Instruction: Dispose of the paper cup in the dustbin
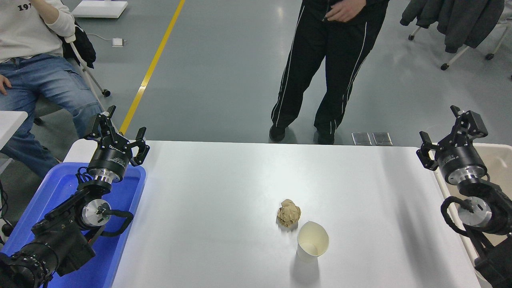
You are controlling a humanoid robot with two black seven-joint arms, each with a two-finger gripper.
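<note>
The white paper cup [312, 241] stands upright on the white table [224, 192], front centre right, its cream inside facing up. The beige dustbin [498, 168] shows at the table's right edge, mostly behind my right arm. My right gripper [450, 130] is open and empty, raised over the table's right edge by the bin, well to the right of the cup and farther back. My left gripper [120, 132] is open and empty, parked over the blue tray at the left.
A crumpled tan paper ball [289, 213] lies just left of and behind the cup. A blue plastic tray [124, 224] sits under the left arm. A person [324, 72] stands beyond the far edge; another sits at top left.
</note>
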